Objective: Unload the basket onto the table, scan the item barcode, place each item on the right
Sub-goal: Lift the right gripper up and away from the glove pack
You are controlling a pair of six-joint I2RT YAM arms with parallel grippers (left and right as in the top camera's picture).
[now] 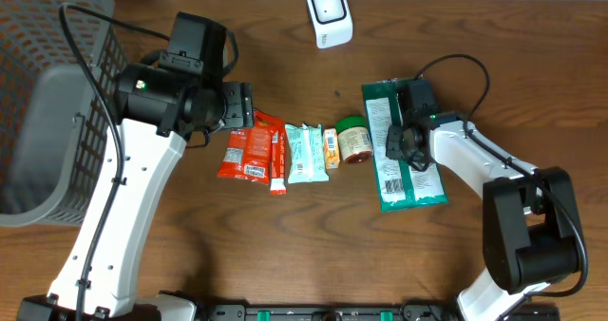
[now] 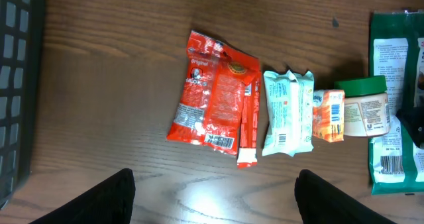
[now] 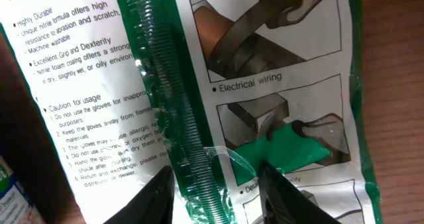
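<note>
A green and white glove package (image 1: pixel 384 183) lies flat on the table, its printed back facing up. My right gripper (image 1: pixel 405 148) is pressed down over its middle. In the right wrist view, the open gripper (image 3: pixel 215 174) has its fingers either side of the package's ridged green seam (image 3: pixel 179 118), with a gap on the right side. A white scanner (image 1: pixel 329 15) stands at the back of the table. My left gripper (image 1: pixel 237 107) hovers open and empty above the wood, near a red snack packet (image 2: pixel 212 98).
Left of the package is a row: a green-lidded jar (image 1: pixel 355 141), a small orange box (image 1: pixel 331 147), a pale teal pack (image 1: pixel 306 155), a red stick (image 1: pixel 278 164) and the red packet (image 1: pixel 247 150). A grey mesh basket (image 1: pixel 38 93) fills the far left.
</note>
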